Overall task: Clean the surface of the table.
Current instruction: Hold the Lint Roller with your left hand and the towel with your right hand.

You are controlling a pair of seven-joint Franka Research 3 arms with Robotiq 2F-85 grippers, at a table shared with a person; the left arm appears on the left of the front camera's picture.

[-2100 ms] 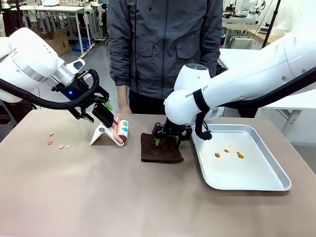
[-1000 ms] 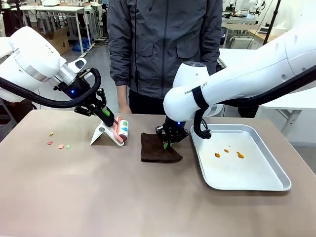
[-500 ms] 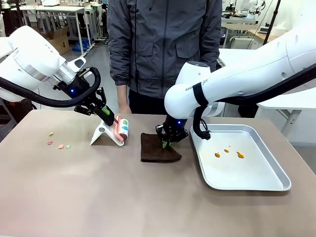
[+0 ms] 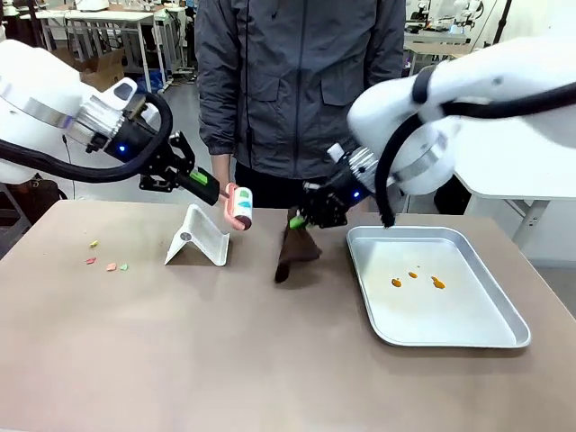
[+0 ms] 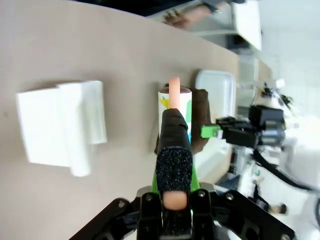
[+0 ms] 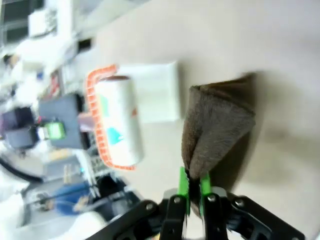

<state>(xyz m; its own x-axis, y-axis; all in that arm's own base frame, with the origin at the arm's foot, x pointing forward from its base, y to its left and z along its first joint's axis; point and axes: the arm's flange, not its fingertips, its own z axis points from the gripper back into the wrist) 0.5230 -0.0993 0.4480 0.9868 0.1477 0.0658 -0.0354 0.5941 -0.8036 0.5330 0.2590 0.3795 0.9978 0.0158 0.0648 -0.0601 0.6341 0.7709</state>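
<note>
The taupe-brown table [image 4: 225, 360] carries a few coloured crumbs [image 4: 106, 261] near its left side. My left gripper [image 4: 202, 183] is shut on the black handle of a lint roller [image 4: 239, 205], held in the air above and to the right of its white stand [image 4: 200, 238]. In the left wrist view the roller [image 5: 175, 107] sticks out beyond my left gripper [image 5: 174, 165]. My right gripper [image 4: 301, 219] is shut on a corner of a dark brown cloth [image 4: 292, 252]; the cloth hangs down to the table. The right wrist view shows the cloth [image 6: 215, 130] pinched in my right gripper [image 6: 192, 182].
A silver metal tray [image 4: 486, 337] with a few orange bits [image 4: 416, 279] lies at the right. A person in a grey jacket [image 4: 301, 81] stands at the far edge, just behind the roller and cloth. The table's front half is bare.
My left gripper has lifted the lint roller off its stand, up and to the right. My right gripper has raised the cloth from lying flat; it now hangs.
</note>
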